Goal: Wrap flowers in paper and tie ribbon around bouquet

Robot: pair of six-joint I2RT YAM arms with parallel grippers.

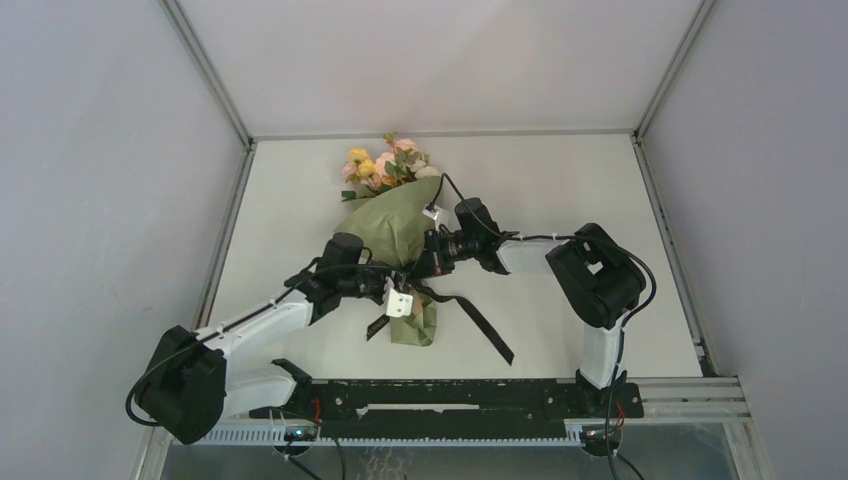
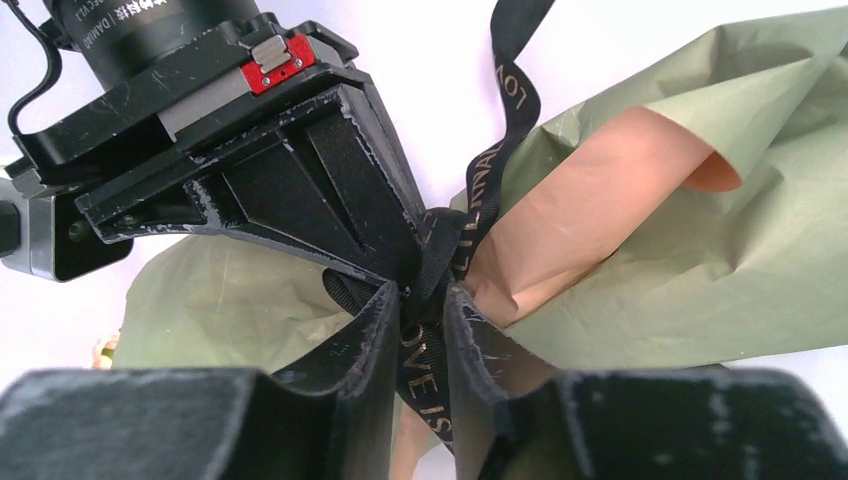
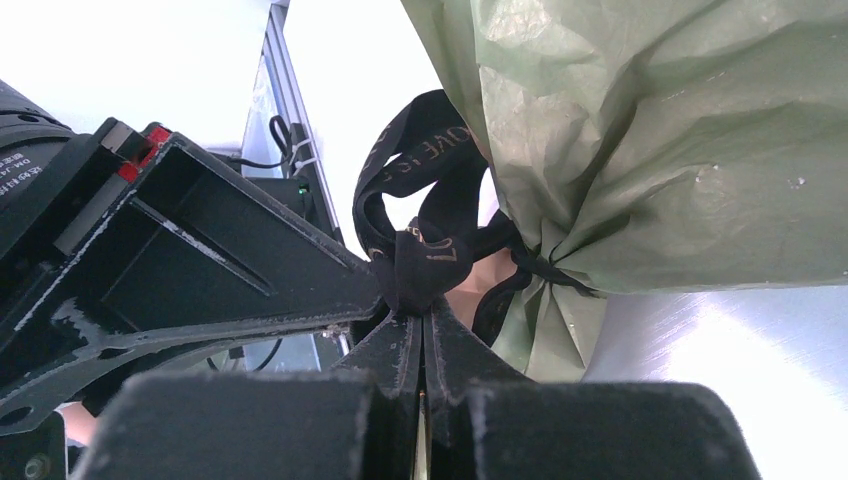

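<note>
The bouquet [image 1: 392,228] pointed away from the arms; at its neck the right gripper [image 3: 422,318] clenched the ribbon [image 3: 425,262]; the left gripper [image 2: 420,305] straddled it opposite, perhaps pinching; I cannot tell.

A pale table [image 1: 560,180] fills the middle of the overhead view. Plain grey walls close it in: a left wall [image 1: 90,180], a right wall [image 1: 765,150] and a back wall [image 1: 430,60]. A thin left metal post [image 1: 208,72] and a right metal post [image 1: 668,68] rise at the far corners. Along the near edge lies a black rail [image 1: 440,398], with a silver rail [image 1: 690,393] at its right end and a white slotted cable duct [image 1: 250,433] below on the left.
</note>
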